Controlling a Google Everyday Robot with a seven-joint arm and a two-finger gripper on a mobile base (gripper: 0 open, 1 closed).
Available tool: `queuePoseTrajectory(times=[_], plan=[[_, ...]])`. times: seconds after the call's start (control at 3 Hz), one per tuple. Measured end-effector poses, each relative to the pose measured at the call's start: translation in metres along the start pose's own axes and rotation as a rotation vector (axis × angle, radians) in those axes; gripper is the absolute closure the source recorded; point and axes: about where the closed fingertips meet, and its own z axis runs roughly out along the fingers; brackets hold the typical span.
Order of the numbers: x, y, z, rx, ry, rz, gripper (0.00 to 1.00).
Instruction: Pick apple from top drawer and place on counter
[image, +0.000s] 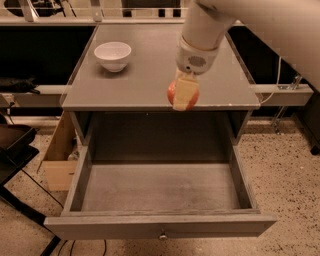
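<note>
Gripper (183, 101) first: we see it clamped on the apple (171, 93), its pale fingers (185, 91) closed across the front of the fruit. It hangs from the arm right at the front edge of the bench (145, 82), a little right of that edge's middle. The top drawer (160, 226) stands pulled fully out below, and its floor shows nothing lying in it, so we judge the picking half of the job done: the apple is out and held well above the drawer.

What is left is the placing. The apple sits at the very lip of the bench, and we cannot tell whether it is over the surface or just short of it, but it is held clear above the bench top. By our reckoning it wants carrying a little further in from the front edge, lowering onto the bare grey top, and letting go. A white bowl (113, 55) rests near the rear left corner, well apart from the apple.
</note>
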Motion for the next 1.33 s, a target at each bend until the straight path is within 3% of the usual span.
queuePoseTrajectory(times=[0.33, 0.67, 1.0, 1.33], plan=[[-0.017, -0.051, 0.015, -0.092, 0.017, 0.093, 1.0], [-0.034, -0.101, 0.015, -0.043, -0.07, 0.178, 1.0], [-0.042, -0.118, -0.005, 0.016, -0.113, 0.176, 1.0], [-0.046, -0.123, -0.001, 0.026, -0.119, 0.179, 1.0]])
